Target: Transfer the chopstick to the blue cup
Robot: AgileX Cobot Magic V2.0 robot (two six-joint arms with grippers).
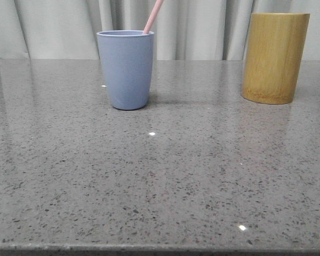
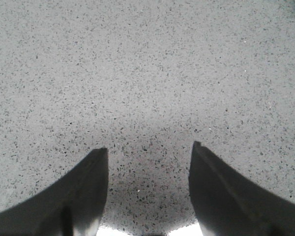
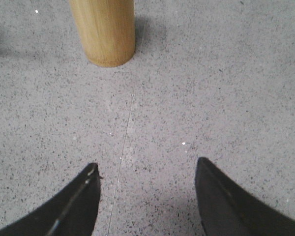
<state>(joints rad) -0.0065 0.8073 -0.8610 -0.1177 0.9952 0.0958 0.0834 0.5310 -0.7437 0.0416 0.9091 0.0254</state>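
The blue cup [image 1: 126, 69] stands upright at the back left of the grey speckled table. The pale pink chopstick [image 1: 153, 17] leans out of it, its lower end inside the cup and its top cut off by the frame edge. My left gripper [image 2: 150, 146] is open over bare tabletop, nothing between its dark fingers. My right gripper [image 3: 146, 164] is also open over bare tabletop, some way short of the bamboo cylinder [image 3: 103, 30].
The taller yellow-brown bamboo cylinder [image 1: 274, 57] stands at the back right. A grey curtain hangs behind the table. The table's front edge [image 1: 160, 248] runs along the bottom of the front view. A thin seam line [image 3: 125, 137] crosses the tabletop below the right gripper.
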